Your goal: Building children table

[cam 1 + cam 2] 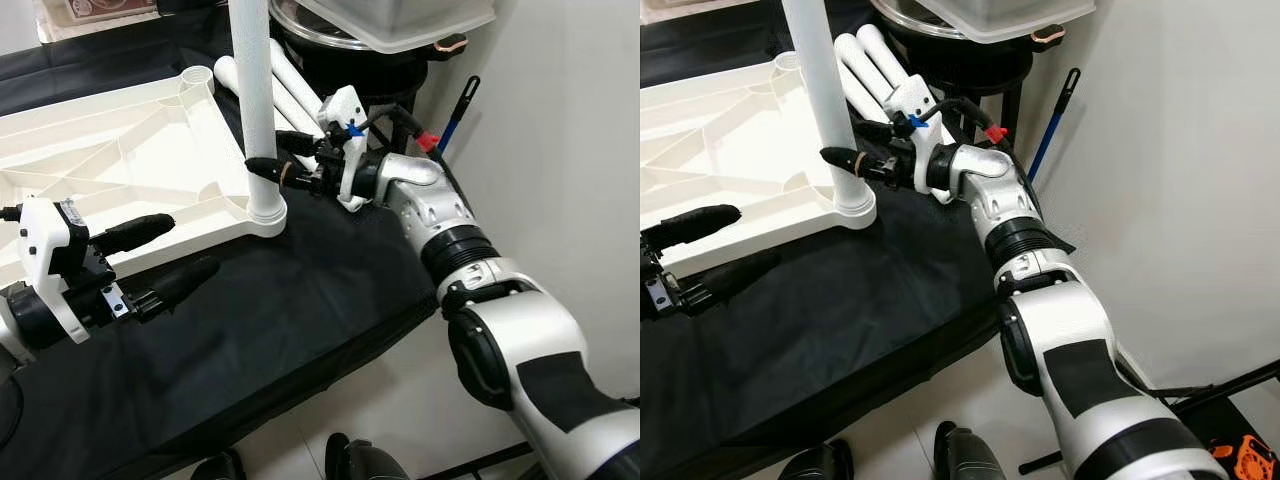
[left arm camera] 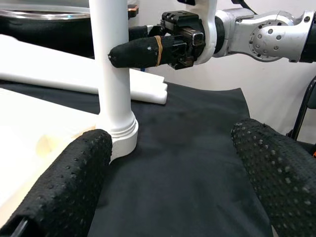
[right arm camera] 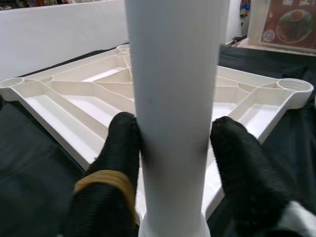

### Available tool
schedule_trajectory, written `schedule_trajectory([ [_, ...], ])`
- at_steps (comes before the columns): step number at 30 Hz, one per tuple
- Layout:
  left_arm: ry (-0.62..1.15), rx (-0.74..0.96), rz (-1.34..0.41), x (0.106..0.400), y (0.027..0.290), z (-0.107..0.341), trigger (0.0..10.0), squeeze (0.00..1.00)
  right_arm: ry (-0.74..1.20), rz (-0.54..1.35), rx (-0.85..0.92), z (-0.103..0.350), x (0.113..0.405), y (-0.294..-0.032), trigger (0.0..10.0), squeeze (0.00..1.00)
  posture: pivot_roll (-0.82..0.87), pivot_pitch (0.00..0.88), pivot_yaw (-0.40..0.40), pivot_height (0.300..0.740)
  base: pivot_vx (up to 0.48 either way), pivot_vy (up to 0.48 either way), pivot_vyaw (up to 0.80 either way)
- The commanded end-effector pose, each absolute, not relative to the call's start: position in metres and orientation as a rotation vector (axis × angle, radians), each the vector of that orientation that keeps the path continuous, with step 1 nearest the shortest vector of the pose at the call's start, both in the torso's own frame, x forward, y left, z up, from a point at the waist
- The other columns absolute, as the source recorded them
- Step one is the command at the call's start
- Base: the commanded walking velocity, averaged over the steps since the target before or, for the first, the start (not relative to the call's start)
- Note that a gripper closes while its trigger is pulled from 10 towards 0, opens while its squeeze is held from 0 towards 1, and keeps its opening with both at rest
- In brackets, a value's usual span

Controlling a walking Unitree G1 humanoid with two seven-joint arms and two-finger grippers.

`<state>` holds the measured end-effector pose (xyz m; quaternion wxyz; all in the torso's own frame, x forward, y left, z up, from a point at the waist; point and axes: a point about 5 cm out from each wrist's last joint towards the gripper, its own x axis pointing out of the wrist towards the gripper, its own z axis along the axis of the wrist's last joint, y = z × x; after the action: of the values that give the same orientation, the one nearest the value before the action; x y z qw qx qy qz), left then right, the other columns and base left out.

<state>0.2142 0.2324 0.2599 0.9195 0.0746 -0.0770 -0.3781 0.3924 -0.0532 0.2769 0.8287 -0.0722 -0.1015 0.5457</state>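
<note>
- The left pincer point(image 1: 168, 252) hovers low over the black cloth point(image 1: 290, 310) that covers the bench, its two fingers spread apart and holding nothing; one finger lies just beside the near edge of the tabletop, the other over bare cloth.
- The white tabletop point(image 1: 110, 160) lies upside down on the cloth, its ribbed underside facing up, with round leg sockets at its corners.
- One white table leg point(image 1: 257, 110) stands upright in the near corner socket point(image 1: 266, 215) of the tabletop, close to the bench edge.
- The right pincer point(image 1: 275, 160) reaches in from the right and pinches this upright leg a little above the socket; in the right wrist view its fingers point(image 3: 118, 148) press the leg from both sides, one of them wearing a yellowish band.
- Behind the right pincer, spare white legs point(image 1: 285, 85) lie side by side on the cloth, partly hidden by the wrist.
- Farther back stands a dark pot point(image 1: 330, 40) with a translucent plastic tub point(image 1: 400, 20) on top.
- A blue-handled stick point(image 1: 455, 120) leans against the white wall at the right.
</note>
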Motion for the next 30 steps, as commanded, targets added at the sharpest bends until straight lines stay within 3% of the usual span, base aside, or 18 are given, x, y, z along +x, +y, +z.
schedule_trajectory([
  [1, -0.15, 0.173, -0.793, 0.21, 0.23, 0.263, 10.0, 0.0, -0.22, 1.153, -0.173, 0.277, 0.393, -0.052, 0.0, 0.0, 0.12, 0.283, -0.099, 0.74, 0.0, 0.0, 0.0],
  [10, -0.155, 0.17, -0.795, 0.212, 0.229, 0.262, 10.0, 0.0, -0.213, 1.036, -0.223, 0.268, 0.396, -0.051, 0.0, 0.0, 0.1, 0.271, -0.102, 0.74, 0.0, 0.0, 0.0],
  [12, -0.159, 0.169, -0.796, 0.213, 0.229, 0.261, 10.0, 0.0, -0.218, 0.825, -0.205, 0.262, 0.399, -0.041, 0.0, 0.0, 0.08, 0.266, -0.108, 0.74, 0.0, 0.0, 0.0],
  [14, -0.159, 0.169, -0.796, 0.213, 0.229, 0.261, 10.0, 0.0, -0.218, 0.825, -0.205, 0.262, 0.399, -0.041, 0.0, 0.0, 0.08, 0.266, -0.108, 0.74, 0.0, 0.0, 0.0],
  [15, -0.161, 0.167, -0.796, 0.213, 0.229, 0.261, 10.0, 0.0, -0.214, 0.659, -0.163, 0.253, 0.395, -0.031, 0.0, 0.0, 0.08, 0.265, -0.107, 0.74, 0.0, 0.0, 0.0],
  [16, -0.161, 0.167, -0.796, 0.213, 0.229, 0.261, 10.0, 0.0, -0.214, 0.659, -0.163, 0.253, 0.395, -0.031, 0.0, 0.0, 0.08, 0.265, -0.107, 0.74, 0.0, 0.0, 0.0],
  [17, -0.164, 0.164, -0.796, 0.214, 0.229, 0.261, 10.0, 0.0, -0.209, 0.595, -0.112, 0.241, 0.377, -0.008, 0.0, 0.0, 0.08, 0.262, -0.105, 0.74, 0.0, 0.0, 0.0],
  [18, -0.164, 0.164, -0.796, 0.214, 0.229, 0.261, 10.0, 0.0, -0.209, 0.595, -0.112, 0.241, 0.377, -0.008, 0.0, 0.0, 0.08, 0.262, -0.105, 0.74, 0.0, 0.0, 0.0],
  [20, -0.167, 0.161, -0.798, 0.216, 0.228, 0.261, 10.0, 0.0, -0.209, 0.582, -0.021, 0.231, 0.343, 0.028, 0.0, 0.0, 0.08, 0.257, -0.097, 0.74, 0.0, 0.0, 0.0],
  [22, -0.168, 0.163, -0.799, 0.217, 0.228, 0.261, 10.0, 0.0, -0.221, 0.605, -0.01, 0.231, 0.335, 0.038, 0.0, 0.0, 0.08, 0.254, -0.097, 0.74, 0.0, 0.0, 0.0],
  [30, -0.176, 0.166, -0.797, 0.22, 0.229, 0.261, 10.0, 0.0, -0.251, 0.657, -0.031, 0.234, 0.327, 0.047, 0.0, 0.0, 0.07, 0.237, -0.099, 0.74, 0.0, 0.0, 0.0],
])
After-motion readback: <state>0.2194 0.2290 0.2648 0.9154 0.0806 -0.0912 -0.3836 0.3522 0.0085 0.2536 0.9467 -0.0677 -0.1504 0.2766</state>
